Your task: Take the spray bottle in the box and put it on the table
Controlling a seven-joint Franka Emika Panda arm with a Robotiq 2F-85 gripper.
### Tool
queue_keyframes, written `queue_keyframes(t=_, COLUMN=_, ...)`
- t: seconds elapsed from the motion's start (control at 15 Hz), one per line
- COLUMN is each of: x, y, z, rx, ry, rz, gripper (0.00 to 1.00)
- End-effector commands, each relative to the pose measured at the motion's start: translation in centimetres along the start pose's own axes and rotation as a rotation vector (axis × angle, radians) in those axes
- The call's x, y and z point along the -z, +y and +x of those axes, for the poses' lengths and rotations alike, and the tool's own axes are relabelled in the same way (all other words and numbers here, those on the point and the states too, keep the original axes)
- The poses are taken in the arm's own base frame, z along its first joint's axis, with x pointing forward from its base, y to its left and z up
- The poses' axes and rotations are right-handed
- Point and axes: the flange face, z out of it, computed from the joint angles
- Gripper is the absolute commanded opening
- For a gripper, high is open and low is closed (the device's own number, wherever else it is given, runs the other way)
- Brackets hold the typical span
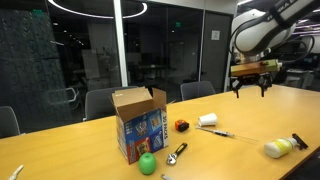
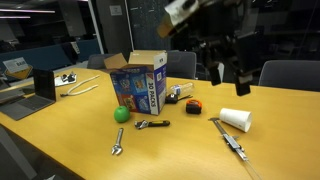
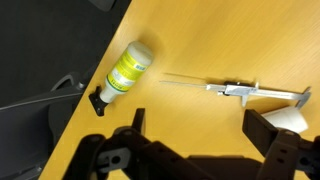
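The spray bottle (image 1: 282, 147) lies on its side on the table (image 1: 60, 150) near the edge, far from the box. In the wrist view it (image 3: 128, 70) is pale yellow-green with a black spray head, lying at the table's edge. The box (image 1: 138, 122) stands with its flaps open and also shows in an exterior view (image 2: 140, 82). My gripper (image 1: 250, 85) hangs open and empty well above the table. It also shows in an exterior view (image 2: 228, 70) and in the wrist view (image 3: 196, 120), right of the bottle.
A steel caliper (image 3: 240, 90) lies beside the bottle. A white cylinder (image 1: 207, 119), a green ball (image 1: 148, 163), a wrench (image 1: 177, 153) and a small orange-black item (image 1: 182, 125) lie around the box. A laptop (image 2: 40, 88) and chairs stand at the table's edges.
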Motion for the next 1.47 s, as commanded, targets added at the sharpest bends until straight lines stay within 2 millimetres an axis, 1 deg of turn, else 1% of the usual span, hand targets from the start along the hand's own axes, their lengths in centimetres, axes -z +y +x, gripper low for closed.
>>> queue_keyframes(t=0.0, x=6.9, y=3.1, z=-4.3, rx=0.181, ry=-0.011, rz=0.102, gripper=1.00)
queue_keyframes(t=0.07, x=8.3, y=3.9, z=-5.2, rx=0.230, ry=-0.016, rz=0.125, gripper=1.00)
queue_keyframes(t=0.13, x=9.2, y=4.6, z=-6.0, rx=0.278, ry=-0.017, rz=0.144, gripper=1.00)
queue_keyframes(t=0.27, x=10.2, y=6.0, z=-7.3, rx=0.374, ry=-0.026, rz=0.190, gripper=1.00)
queue_keyframes(t=0.33, x=10.2, y=6.6, z=-7.9, rx=0.422, ry=-0.031, rz=0.214, gripper=1.00)
queue_keyframes(t=0.47, x=9.6, y=7.3, z=-8.9, rx=0.515, ry=-0.034, rz=0.265, gripper=1.00)
queue_keyframes(t=0.67, x=7.9, y=7.7, z=-10.1, rx=0.652, ry=-0.062, rz=0.330, gripper=1.00)
queue_keyframes(t=0.93, x=6.0, y=8.1, z=-10.9, rx=0.834, ry=-0.123, rz=0.409, gripper=1.00)
queue_keyframes(t=1.07, x=5.1, y=8.1, z=-11.2, rx=0.923, ry=-0.193, rz=0.430, gripper=1.00)
queue_keyframes(t=1.13, x=5.1, y=7.9, z=-10.7, rx=0.846, ry=-0.160, rz=0.380, gripper=1.00)
queue_keyframes(t=1.4, x=4.6, y=8.0, z=-10.9, rx=0.902, ry=-0.189, rz=0.401, gripper=1.00)
